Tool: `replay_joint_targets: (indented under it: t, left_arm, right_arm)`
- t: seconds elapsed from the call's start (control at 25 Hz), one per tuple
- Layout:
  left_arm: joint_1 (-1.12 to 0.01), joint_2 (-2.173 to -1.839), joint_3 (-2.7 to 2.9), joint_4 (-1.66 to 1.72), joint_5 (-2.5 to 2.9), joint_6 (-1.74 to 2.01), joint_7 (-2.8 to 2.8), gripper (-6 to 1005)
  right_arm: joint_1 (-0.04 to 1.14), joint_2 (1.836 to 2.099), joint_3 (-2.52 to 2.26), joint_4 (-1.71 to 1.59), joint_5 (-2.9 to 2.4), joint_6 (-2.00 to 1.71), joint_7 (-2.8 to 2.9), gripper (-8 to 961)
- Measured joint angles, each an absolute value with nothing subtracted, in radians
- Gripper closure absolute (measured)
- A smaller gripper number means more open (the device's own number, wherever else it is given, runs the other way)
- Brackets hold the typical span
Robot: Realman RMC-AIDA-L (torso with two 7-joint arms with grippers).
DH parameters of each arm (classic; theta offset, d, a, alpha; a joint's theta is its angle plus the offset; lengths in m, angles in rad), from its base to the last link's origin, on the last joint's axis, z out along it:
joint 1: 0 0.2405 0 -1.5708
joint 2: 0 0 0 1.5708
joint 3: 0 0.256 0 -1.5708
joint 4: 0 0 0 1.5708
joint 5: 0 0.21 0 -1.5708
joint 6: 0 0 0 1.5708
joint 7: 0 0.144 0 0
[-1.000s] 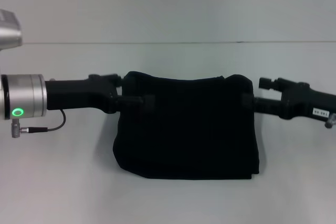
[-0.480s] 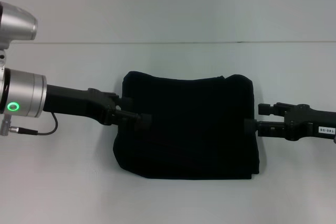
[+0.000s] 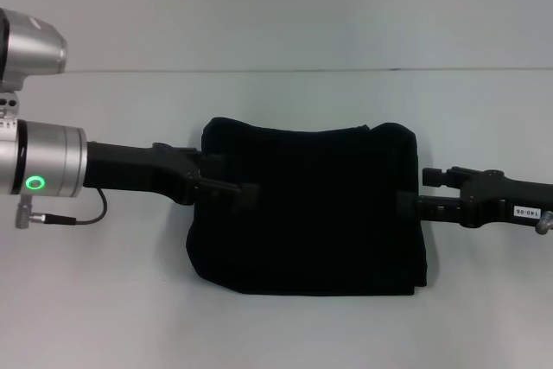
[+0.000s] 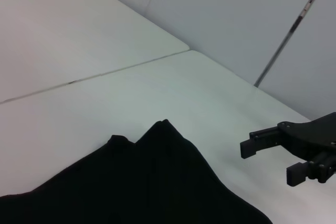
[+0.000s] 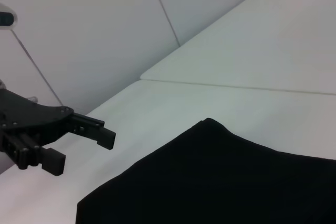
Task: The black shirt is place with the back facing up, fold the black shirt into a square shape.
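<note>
The black shirt (image 3: 307, 209) lies folded into a roughly square bundle in the middle of the white table (image 3: 285, 92), plain side up. My left gripper (image 3: 246, 192) reaches in over the shirt's left edge, about halfway along it. My right gripper (image 3: 406, 203) is at the shirt's right edge at the same height. The left wrist view shows the shirt (image 4: 142, 182) and, beyond it, the right gripper (image 4: 270, 161) open with nothing between its fingers. In the right wrist view the left gripper (image 5: 79, 153) is also open and empty beside the shirt (image 5: 220, 177).
The white table has a seam line (image 3: 285, 70) running across behind the shirt. A grey wall (image 3: 285, 6) stands beyond it. A thin cable (image 3: 82, 212) hangs under the left arm's silver wrist.
Both grippers have stayed near the middle of the shirt's side edges, moving only slightly and coming down a little. The shirt has kept its shape.
</note>
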State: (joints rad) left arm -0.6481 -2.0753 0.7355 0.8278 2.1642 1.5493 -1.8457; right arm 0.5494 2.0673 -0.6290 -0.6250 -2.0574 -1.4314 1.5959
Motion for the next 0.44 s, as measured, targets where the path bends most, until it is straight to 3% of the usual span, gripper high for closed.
replay_joint_targets:
  t: [0.44]
  left_arm:
    - [-0.641,-2.103,0.741,0.825,2.152,1.526,-1.821,48]
  right_arm:
    - [0.550,2.071,-0.630,-0.617,-2.058,-1.420,1.595,39]
